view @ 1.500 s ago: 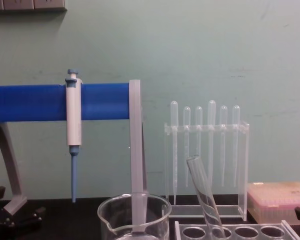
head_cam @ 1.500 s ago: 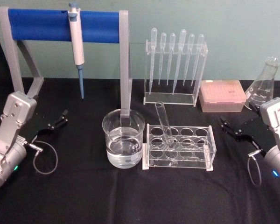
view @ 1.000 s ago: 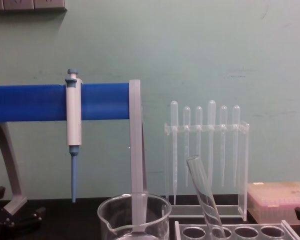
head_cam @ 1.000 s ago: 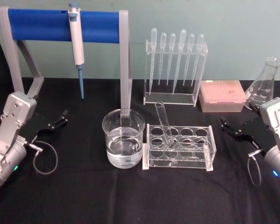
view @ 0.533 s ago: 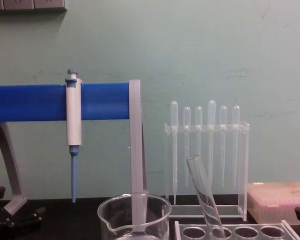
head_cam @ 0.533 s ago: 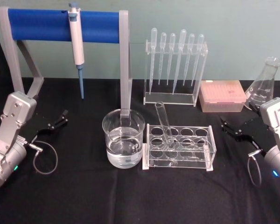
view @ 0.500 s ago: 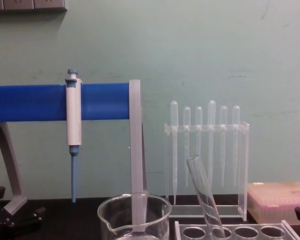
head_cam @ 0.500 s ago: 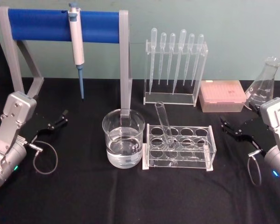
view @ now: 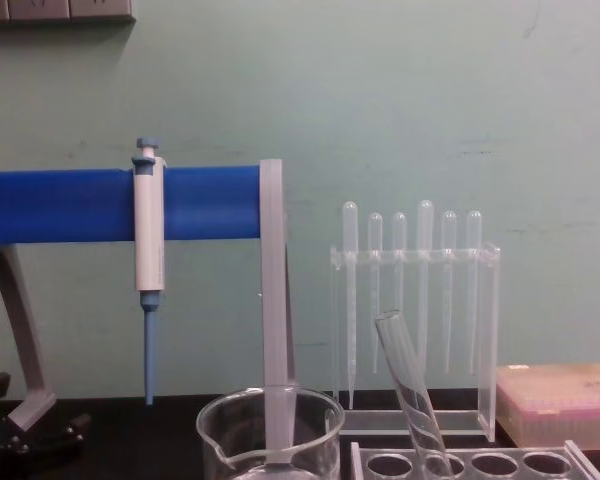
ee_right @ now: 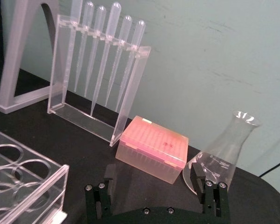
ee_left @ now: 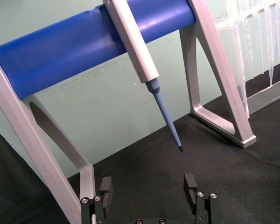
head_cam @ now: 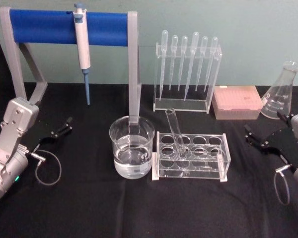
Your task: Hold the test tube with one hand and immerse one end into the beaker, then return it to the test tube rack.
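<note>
Head view: the right gripper (head_cam: 257, 139) has drawn back toward the right edge since half a second ago and now sits farther from the rack (head_cam: 224, 154). Its jaws are spread and hold nothing. The left gripper (head_cam: 60, 128) stays parked on the black cloth (head_cam: 139, 208) at the left, jaws apart and empty. The test tube (head_cam: 175, 130) stands as before in a hole near the rack's left end, its open top leaning back and left. Which row holds it is hard to tell through the clear plastic. The beaker (head_cam: 131, 148) stands just beside the rack's left end, under half full of clear liquid. Whether the two touch I cannot tell. The rack's other holes are empty. Behind stand a clear holder of six droppers (head_cam: 185, 69), a pink box (head_cam: 237, 101) and a flask (head_cam: 280, 94).

Left wrist view: the left gripper's two fingers (ee_left: 105, 187) stand wide apart over bare cloth. Beyond them a pipette (ee_left: 137, 46) hangs from the blue bar (ee_left: 60, 51).

Right wrist view: the right gripper's fingers (ee_right: 199, 179) are wide apart with nothing between them. The pink box and flask lie beyond, and a corner of the rack is cut off at the edge.

Chest view: the tube leans left in the rack. The bottom edge cuts off the rack, the tube's foot and the beaker's lower half, so the liquid is hidden.
</note>
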`<state>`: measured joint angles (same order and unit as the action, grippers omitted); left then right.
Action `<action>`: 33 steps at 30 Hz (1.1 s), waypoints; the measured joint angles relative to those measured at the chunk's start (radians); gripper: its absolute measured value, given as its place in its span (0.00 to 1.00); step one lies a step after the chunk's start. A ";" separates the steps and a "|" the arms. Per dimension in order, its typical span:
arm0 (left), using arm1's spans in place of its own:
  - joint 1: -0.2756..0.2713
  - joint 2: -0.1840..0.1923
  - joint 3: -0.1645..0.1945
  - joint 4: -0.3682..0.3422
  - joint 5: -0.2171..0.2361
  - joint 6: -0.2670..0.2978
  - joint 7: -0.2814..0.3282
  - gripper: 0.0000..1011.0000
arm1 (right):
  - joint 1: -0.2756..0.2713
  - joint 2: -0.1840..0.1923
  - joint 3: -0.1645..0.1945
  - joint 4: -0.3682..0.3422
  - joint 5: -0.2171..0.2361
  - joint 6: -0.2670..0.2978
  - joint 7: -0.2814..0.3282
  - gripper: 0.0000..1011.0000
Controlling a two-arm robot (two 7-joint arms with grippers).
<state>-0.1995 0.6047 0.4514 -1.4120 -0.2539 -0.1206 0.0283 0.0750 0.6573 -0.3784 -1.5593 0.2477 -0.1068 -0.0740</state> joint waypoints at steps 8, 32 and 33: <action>0.000 0.000 0.000 0.000 0.000 0.000 0.000 0.99 | -0.128 0.084 0.060 -0.224 0.079 0.066 0.073 0.99; 0.000 0.000 0.000 0.000 0.000 0.000 0.000 0.99 | 0.146 -0.043 -0.112 -0.161 0.070 0.231 0.456 0.99; 0.000 0.000 0.000 0.000 0.000 0.000 0.000 0.99 | 0.153 -0.051 -0.114 -0.154 0.070 0.234 0.462 0.99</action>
<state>-0.1995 0.6047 0.4514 -1.4120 -0.2539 -0.1206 0.0283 0.2282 0.6066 -0.4925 -1.7138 0.3174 0.1276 0.3878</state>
